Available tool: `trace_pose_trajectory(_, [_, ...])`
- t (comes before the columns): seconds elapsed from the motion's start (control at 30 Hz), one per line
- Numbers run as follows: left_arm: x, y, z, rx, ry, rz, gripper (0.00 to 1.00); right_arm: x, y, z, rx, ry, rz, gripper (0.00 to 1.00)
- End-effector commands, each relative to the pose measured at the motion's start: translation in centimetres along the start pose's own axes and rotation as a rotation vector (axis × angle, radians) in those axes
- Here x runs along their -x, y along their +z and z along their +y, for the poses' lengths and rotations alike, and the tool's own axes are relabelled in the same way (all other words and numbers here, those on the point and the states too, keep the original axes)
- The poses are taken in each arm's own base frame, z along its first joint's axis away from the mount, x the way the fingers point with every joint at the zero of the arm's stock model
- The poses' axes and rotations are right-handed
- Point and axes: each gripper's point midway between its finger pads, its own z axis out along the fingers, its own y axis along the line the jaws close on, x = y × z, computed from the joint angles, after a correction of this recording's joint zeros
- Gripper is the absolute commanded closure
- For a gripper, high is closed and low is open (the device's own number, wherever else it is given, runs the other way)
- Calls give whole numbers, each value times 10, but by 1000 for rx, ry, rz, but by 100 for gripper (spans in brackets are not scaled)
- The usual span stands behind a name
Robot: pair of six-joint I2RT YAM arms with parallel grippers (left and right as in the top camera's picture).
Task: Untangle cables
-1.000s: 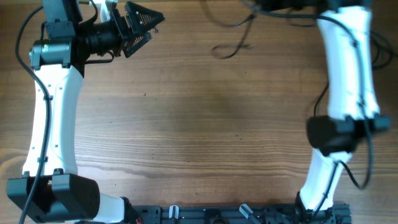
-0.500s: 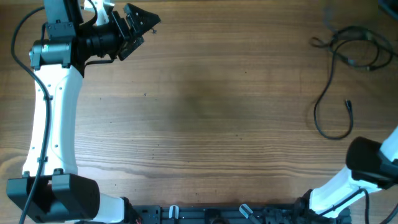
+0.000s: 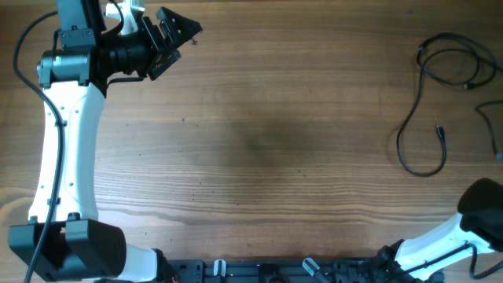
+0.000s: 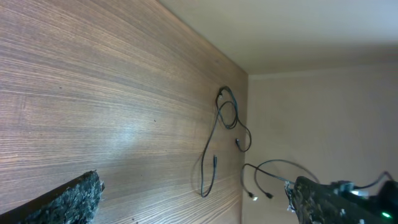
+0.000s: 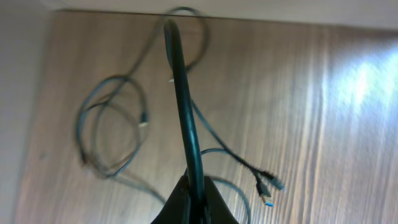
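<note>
Black cables [image 3: 399, 145], right loops beyond the overhead frame

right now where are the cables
Overhead view: the cables lie in loose loops near the table's far right corner; in the right wrist view one strand rises from the shut right hand.

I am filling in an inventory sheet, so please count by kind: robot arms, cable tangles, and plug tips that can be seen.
Robot arms: 2 (left arm, right arm)
Cable tangle: 1
Plug tips, left wrist view: 4
Total: 7
</note>
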Motion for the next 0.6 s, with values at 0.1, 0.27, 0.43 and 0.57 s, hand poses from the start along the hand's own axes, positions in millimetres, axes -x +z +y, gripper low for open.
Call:
trace_pose_trajectory(0.1, [2,-4,-2,4,14,-17,0,-6,78,-31,-168,178,25,96])
trace_pose_trajectory(0.27, [2,-4,-2,4,13,-17,0,-16,119,-46,-189,274,61,55])
trace_pose_trajectory(0.43, [2,-4,-2,4,13,-17,0,-30,133,-30,-106,284,134,0])
trace_pose_trajectory(0.57, [1,-4,-2,5,11,-14,0,-43,130,4,71,153,236,0])
